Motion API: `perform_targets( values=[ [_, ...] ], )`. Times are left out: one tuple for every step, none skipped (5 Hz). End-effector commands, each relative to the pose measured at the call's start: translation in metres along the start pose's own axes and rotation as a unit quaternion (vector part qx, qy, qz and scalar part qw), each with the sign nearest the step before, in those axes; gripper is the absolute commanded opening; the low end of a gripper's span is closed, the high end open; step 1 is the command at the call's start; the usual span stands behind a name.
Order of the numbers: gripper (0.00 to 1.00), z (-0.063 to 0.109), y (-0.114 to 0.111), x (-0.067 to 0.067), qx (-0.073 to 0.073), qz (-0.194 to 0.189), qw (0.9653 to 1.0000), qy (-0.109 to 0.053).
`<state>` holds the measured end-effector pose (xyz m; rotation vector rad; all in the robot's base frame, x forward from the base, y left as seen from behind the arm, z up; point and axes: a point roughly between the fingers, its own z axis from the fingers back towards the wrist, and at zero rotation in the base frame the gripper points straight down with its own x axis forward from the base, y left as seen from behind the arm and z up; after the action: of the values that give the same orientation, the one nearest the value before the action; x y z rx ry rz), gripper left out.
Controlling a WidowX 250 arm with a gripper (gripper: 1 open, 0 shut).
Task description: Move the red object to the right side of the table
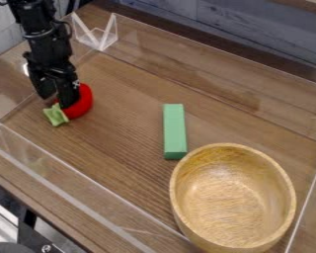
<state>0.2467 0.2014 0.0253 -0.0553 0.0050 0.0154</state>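
Counting loose items on the table (240,94): one red object (78,101), one green block (174,130), one wooden bowl (235,204). One arm with one gripper (55,94) is present. The red object lies near the table's left edge, about midway along it, its light-green stem piece toward the front edge. The gripper points down directly over the red object's left part, jaws spread wide; the fruit is held between them. The block lies flat near the table's centre, long side running front to back, well apart from the red object. The bowl stands upright at the front-right corner, just beside the block's near end; its inside holds nothing. Clear low walls border the table.
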Motion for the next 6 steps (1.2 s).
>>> perform_targets(
  values=[
    [1.00,0.009,0.003,0.006,0.011,0.017,0.9998,-0.003],
    [1.00,0.007,0.011,0.005,0.010,0.007,0.9999,0.002],
    [0.00,0.004,0.016,0.005,0.010,-0.004,0.9999,0.008],
    [0.00,0.023,0.010,0.007,0.012,0.004,0.9999,-0.005],
    [0.00,0.041,0.004,0.009,0.013,0.012,0.9997,-0.017],
    [0.00,0.063,-0.004,0.012,0.015,0.043,0.9985,-0.032]
  ],
)
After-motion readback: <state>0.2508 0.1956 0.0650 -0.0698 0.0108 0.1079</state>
